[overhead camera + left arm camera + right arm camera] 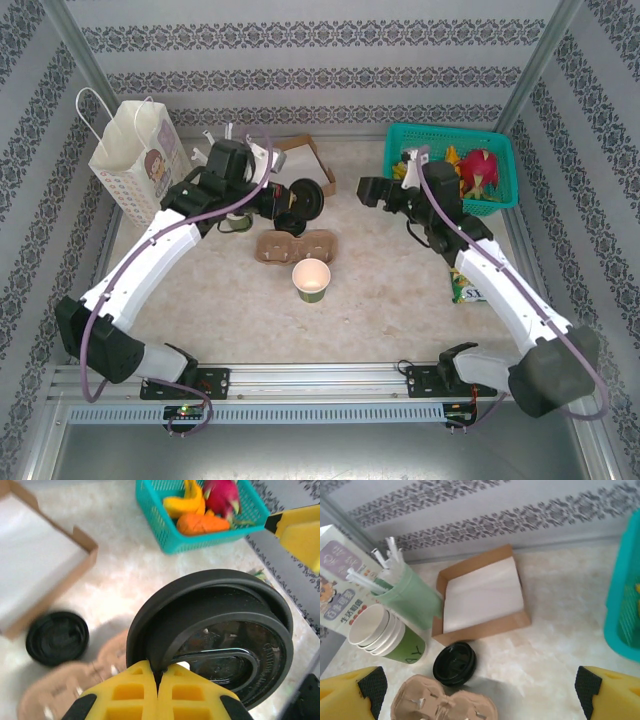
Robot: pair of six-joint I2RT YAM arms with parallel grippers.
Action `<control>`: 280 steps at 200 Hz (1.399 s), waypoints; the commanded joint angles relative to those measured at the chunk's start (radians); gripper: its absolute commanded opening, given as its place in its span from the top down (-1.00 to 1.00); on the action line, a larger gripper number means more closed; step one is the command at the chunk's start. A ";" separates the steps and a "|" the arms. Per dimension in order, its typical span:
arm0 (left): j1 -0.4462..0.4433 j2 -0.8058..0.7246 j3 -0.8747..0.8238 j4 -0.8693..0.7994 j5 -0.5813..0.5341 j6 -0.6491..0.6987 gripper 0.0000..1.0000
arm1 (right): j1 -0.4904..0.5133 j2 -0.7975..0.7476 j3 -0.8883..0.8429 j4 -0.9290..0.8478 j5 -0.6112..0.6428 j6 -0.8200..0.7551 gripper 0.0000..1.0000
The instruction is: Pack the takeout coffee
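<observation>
Top external: coffee cup (pixel 311 280) stands upright (mouth up), left gripper (pixel 159 672) pinching lid (pixel 308 198).

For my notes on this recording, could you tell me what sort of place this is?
Probably a lab bench staged as a coffee takeaway counter: stacked paper cups, a cardboard cup carrier and a paper bag on a table boxed in by wallpapered panels.

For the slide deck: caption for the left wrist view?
Left end effector pinches a black lid by its rim; second lid and teal basket beyond.
</observation>
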 commanded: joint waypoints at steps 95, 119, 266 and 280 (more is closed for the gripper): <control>-0.199 0.133 0.112 -0.425 -0.163 -0.350 1.00 | 0.132 -0.104 -0.238 0.039 -0.122 0.364 -0.96; -0.199 0.182 0.103 -0.421 -0.093 -0.347 1.00 | 0.169 -0.096 -0.280 0.119 -0.158 0.406 -0.96; -0.199 0.119 -0.136 -0.196 -0.046 -0.370 1.00 | 0.278 0.019 -0.332 0.289 -0.271 0.354 -0.96; -0.199 0.123 -0.129 -0.201 -0.055 -0.362 1.00 | 0.282 0.028 -0.324 0.286 -0.285 0.346 -0.96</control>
